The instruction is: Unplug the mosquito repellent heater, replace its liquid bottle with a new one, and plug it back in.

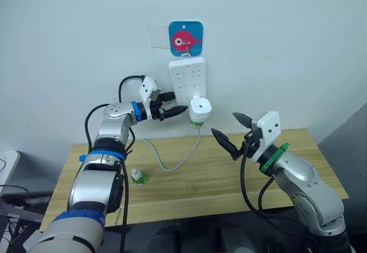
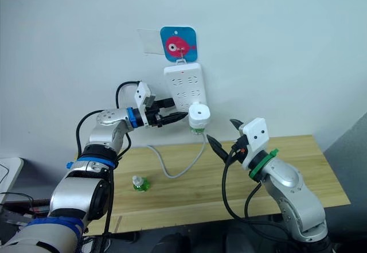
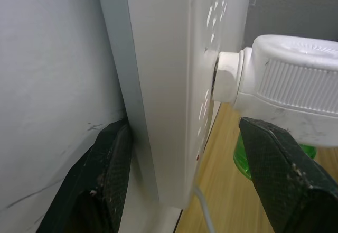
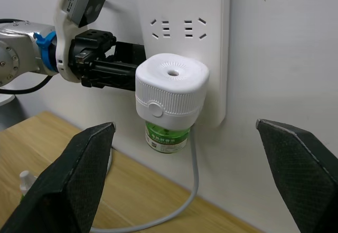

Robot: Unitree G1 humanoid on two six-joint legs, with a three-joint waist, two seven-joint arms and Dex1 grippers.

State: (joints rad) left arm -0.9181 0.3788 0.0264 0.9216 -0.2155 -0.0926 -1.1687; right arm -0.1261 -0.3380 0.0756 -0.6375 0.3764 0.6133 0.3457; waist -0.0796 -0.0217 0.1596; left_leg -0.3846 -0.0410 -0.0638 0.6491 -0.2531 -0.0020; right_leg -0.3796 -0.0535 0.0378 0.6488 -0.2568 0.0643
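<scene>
One mosquito repellent heater (image 1: 200, 109) is seen plugged into the lower part of a white power strip (image 1: 186, 81), which is hung on the wall under a blue square hook plate (image 1: 186, 37) printed with a pink fish. A green liquid bottle (image 4: 167, 135) is fitted beneath the heater; a white label is carried on it, but its writing cannot be read. A second bottle (image 1: 137, 176), green with a pale cap, is stood alone on the wooden tabletop (image 1: 287, 167), well apart from the heater. The strip's cable (image 1: 178, 160) is draped down onto the tabletop. The left tool (image 1: 174, 104) is held open beside the strip's lower edge, one finger (image 3: 95, 185) set at the wall side and the other just beside the heater, with nothing gripped. The right tool (image 1: 234, 131) is spread wide open in front of the heater, apart from it and empty.
</scene>
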